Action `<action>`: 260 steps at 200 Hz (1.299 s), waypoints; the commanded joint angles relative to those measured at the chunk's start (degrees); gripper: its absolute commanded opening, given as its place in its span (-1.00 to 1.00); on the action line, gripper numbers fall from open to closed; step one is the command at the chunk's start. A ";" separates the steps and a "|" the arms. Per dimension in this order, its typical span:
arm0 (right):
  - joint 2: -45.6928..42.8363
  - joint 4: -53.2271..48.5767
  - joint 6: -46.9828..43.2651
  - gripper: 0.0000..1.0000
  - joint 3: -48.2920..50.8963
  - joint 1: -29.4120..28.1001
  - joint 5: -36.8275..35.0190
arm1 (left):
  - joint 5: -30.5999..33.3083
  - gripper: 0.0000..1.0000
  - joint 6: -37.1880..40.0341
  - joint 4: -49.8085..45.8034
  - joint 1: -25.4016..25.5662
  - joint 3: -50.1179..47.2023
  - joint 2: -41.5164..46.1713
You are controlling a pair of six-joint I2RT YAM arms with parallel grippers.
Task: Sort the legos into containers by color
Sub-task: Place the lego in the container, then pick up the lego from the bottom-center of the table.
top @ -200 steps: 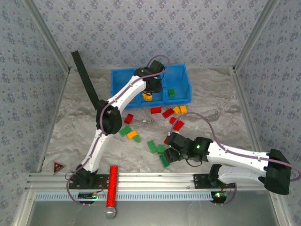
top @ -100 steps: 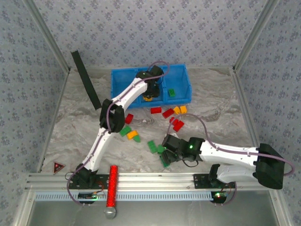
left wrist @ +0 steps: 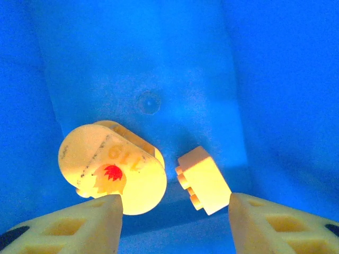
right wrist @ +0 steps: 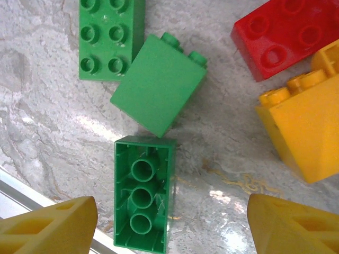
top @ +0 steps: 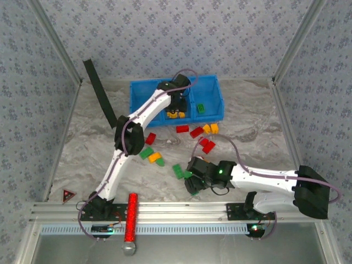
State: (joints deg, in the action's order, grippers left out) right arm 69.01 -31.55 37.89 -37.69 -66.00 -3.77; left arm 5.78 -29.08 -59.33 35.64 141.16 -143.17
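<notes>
Spreading under everything, the marbled table (top: 258,110) carries the blue bin (top: 144,94) at its far middle, with three compartments side by side. The left arm (top: 144,113) reaches over the bin and covers much of the middle compartment in the top view. There the left gripper (left wrist: 175,211) hangs with its fingers apart and holding nothing. On the blue floor between them lie a round orange piece (left wrist: 112,168) and a small orange brick (left wrist: 204,180), just apart from each other. The piece's lower edge is hidden behind one fingertip. A lone green brick (top: 201,108) lies in the right compartment.

Near the front rail the right gripper (top: 190,184) hovers low with its fingers spread wide, straddling an upturned green brick (right wrist: 143,193) without touching it. Just beyond that lies a tipped green brick (right wrist: 159,84). A studs-up green brick (right wrist: 111,37), a red brick (right wrist: 286,34) and an orange brick (right wrist: 304,127) are cut off by the frame edges.
</notes>
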 commanded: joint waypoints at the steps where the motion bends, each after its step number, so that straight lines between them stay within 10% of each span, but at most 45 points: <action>1: 1.63 0.23 -1.02 0.53 0.62 -1.07 0.94 | -3.20 0.15 2.79 -3.32 -0.41 4.81 5.52; 98: 11.44 1.86 -5.08 0.18 -1.59 -2.43 1.33 | -3.86 0.20 8.63 -11.38 -0.92 3.69 19.26; 161: 8.86 -1.38 -5.51 -0.36 -1.68 -0.56 1.59 | -2.17 0.23 7.34 -3.86 -1.35 -28.82 40.63; 260: -2.13 -8.02 -25.33 -0.42 -20.43 42.22 6.20 | -11.52 0.29 -16.18 8.59 -4.36 -69.80 61.12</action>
State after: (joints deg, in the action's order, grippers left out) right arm 65.04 -39.29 19.42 -52.95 -30.17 1.37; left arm -1.08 -35.77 -56.86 31.40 76.55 -85.01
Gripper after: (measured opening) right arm 0.320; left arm 0.641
